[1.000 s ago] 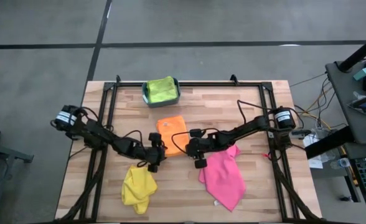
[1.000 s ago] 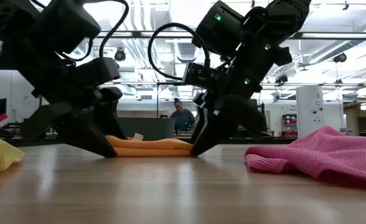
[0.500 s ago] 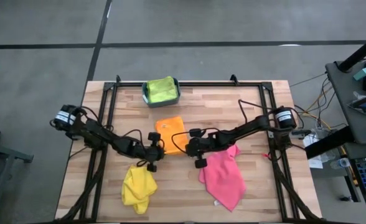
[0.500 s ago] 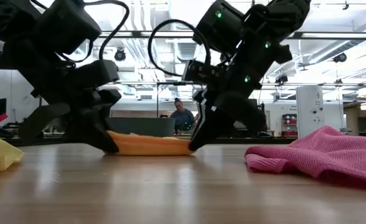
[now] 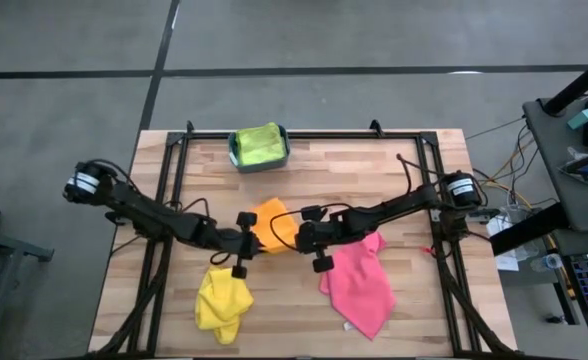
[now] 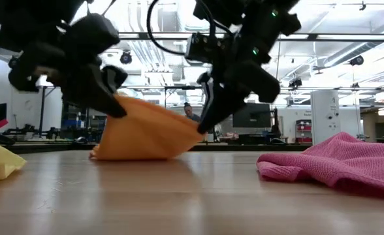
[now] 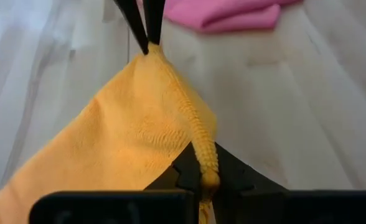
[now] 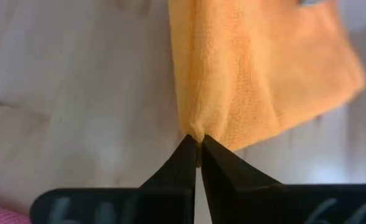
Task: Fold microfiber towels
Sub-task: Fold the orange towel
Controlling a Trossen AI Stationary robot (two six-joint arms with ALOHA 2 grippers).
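A: At the middle of the table (image 5: 394, 165) in the high view we've got the orange towel (image 5: 271, 222), both claws on it. Left gripper (image 5: 248, 241) is pinched tight on its lower-left corner, right gripper (image 5: 296, 238) pinched tight on its lower-right corner

B: Low view agrees. We see the orange cloth (image 6: 143, 134) lifted at both near corners and stretched between the two claws, its far edge resting on the wood at centre-left of frame

A: Left wrist view: the towel edge (image 7: 203, 155) is bunched between the fingers (image 7: 186, 165), jaws together on it. The other arm's fingertips clamp the far corner at the top of that frame

B: Right wrist view, same story: fingers (image 8: 184, 163) together on a small nub of orange fabric (image 8: 233, 74), the rest fanned out over the table

A: The others. Yellow towel (image 5: 222, 302) is crumpled at lower left of the high view, just below the left claw. Pink towel (image 5: 359, 285) is spread at lower centre-right, just beside the right claw, apart from the orange one

B: Lime green towel (image 5: 259, 143) sits in the teal bin (image 5: 234, 156) at the top centre edge of the table, well apart from both arms. We can't pick out a mint one in any view
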